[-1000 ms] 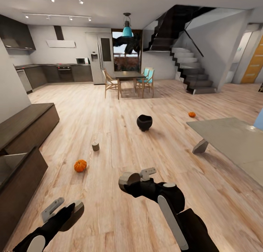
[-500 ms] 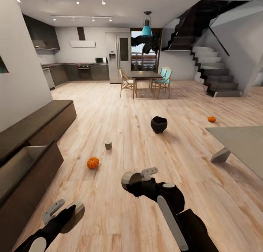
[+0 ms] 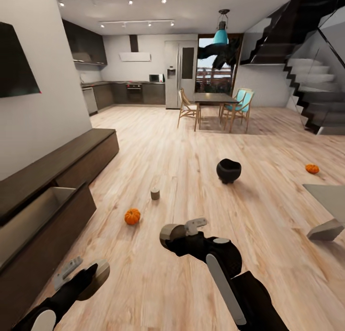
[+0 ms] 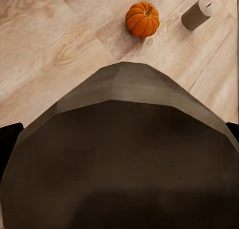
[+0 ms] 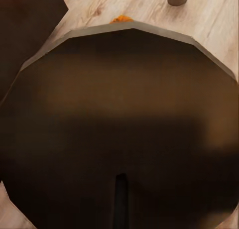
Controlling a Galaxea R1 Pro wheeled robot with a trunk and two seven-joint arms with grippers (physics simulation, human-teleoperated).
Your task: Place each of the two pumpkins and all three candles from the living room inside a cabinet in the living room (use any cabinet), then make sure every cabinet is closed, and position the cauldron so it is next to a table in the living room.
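Your nearer pumpkin (image 3: 132,216) sits on the wood floor (image 3: 191,292) ahead of your left gripper (image 3: 81,273) and a little toward your right gripper (image 3: 184,230), touching neither. In the left wrist view that same pumpkin (image 4: 142,19) lies beyond a big tan-brown cylinder (image 4: 119,154) that blocks most of the frame, with a candle (image 4: 197,14) lying just beside the pumpkin, apart from it. From the head view the candle (image 3: 155,193) stands farther out than the pumpkin, roughly between your two arms.

The cauldron (image 3: 228,170) rests upright on the floor well beyond your right gripper. The second pumpkin (image 3: 312,168) lies far off to the right of it, past the corner of the grey counter (image 3: 330,201).

The cabinet (image 3: 52,177) runs along the wall on your left side, and its nearest pull-out front (image 3: 43,225) stands open just beside your left arm.

Each gripper carries a tan cylinder at its tip. You cannot tell how the jaws of either stand, since the cylinders cover them in both wrist views; in the right wrist view only a sliver of orange (image 5: 121,19) shows past the one there (image 5: 124,129).
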